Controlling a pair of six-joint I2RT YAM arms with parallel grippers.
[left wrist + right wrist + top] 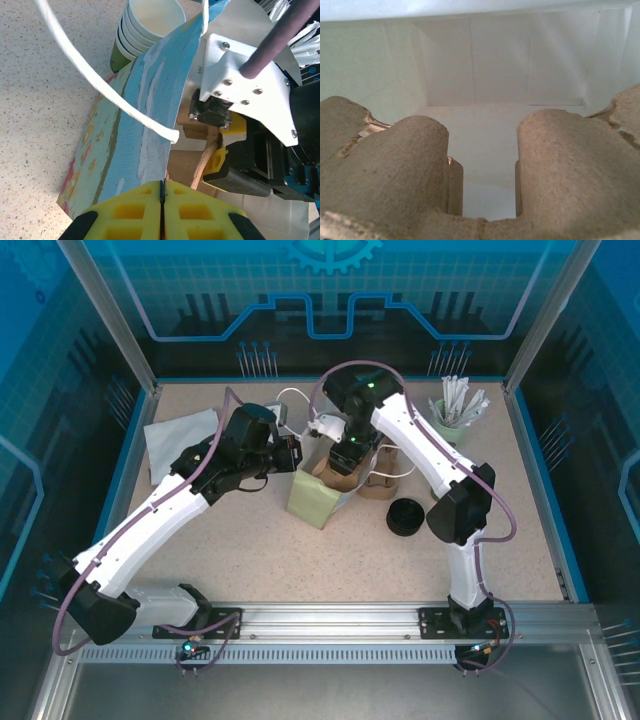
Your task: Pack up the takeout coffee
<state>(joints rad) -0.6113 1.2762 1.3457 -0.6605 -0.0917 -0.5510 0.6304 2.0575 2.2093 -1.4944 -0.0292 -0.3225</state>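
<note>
Left hand point(161, 196) pressed together, pinching rim of paper bag point(315, 498), mid-worktop point(300, 560). Cup carrier point(420, 165) in bag mouth, bag floor straight ahead. Right hand point(347, 452) pinches carrier from above; right arm nearer.

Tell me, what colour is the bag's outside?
The bag is blue with white streaks; clearest in left wrist view.
</note>
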